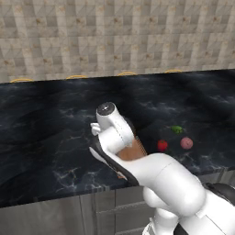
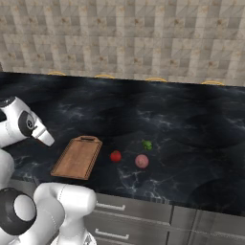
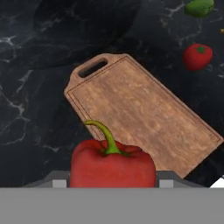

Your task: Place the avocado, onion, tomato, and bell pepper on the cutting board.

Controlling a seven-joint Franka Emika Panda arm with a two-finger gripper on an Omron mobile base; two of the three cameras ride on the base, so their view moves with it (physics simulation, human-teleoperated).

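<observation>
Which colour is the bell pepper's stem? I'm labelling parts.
Green, on the red bell pepper; clearest in the hand view.

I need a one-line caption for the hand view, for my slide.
Red bell pepper with green stem at the gripper, above the brown wooden cutting board; a red tomato waits on the black marble counter.

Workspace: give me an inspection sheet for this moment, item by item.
Surface: black marbled counter, drawers below its front edge.
Cutting board: cutting board lies flat near the front edge, nothing on it.
Bell pepper: red bell pepper sits between the fingers of the hand, above the counter just short of the board.
Tomato: tomato on the counter right of the board, apart from it.
Onion: onion on the counter right of the tomato.
Avocado: avocado on the counter behind them.
Clutter: nothing seen.
Cables: nothing seen.
Surroundings: tiled wall behind the counter.
</observation>
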